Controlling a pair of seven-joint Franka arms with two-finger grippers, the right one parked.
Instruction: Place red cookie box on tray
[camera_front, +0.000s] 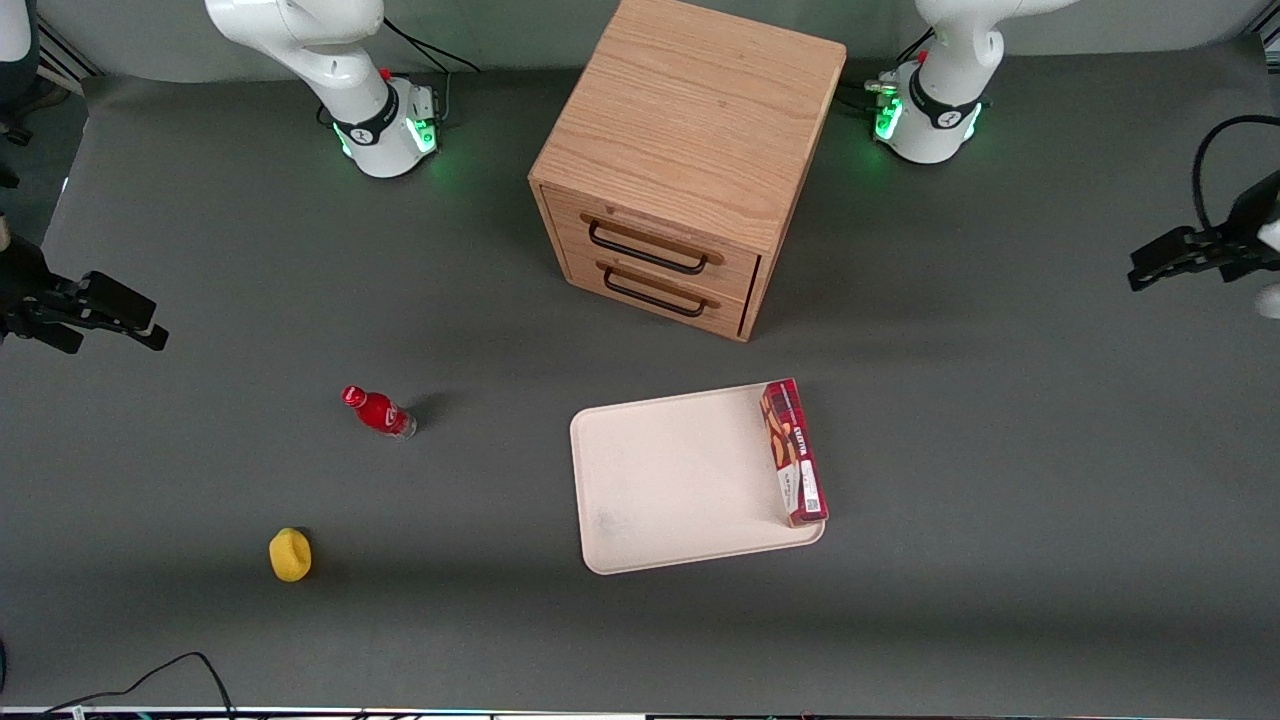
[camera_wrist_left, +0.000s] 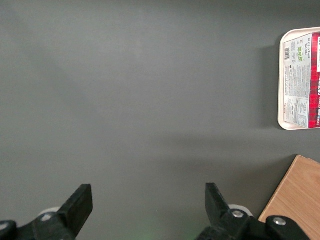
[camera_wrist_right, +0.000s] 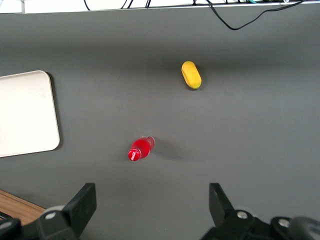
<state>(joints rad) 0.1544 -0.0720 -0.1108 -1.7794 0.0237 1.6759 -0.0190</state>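
The red cookie box (camera_front: 794, 452) stands on its long edge on the cream tray (camera_front: 672, 480), along the tray side nearest the working arm's end of the table. The left wrist view shows the box's white label face (camera_wrist_left: 300, 80) and the tray rim (camera_wrist_left: 281, 80). My gripper (camera_front: 1160, 262) hangs open and empty high over bare mat at the working arm's end of the table, well away from the tray. Its two black fingers (camera_wrist_left: 80, 202) are spread wide with only grey mat between them.
A wooden two-drawer cabinet (camera_front: 690, 150) stands farther from the front camera than the tray; its corner (camera_wrist_left: 295, 197) shows in the left wrist view. A small red bottle (camera_front: 378, 411) and a yellow object (camera_front: 290, 555) lie toward the parked arm's end.
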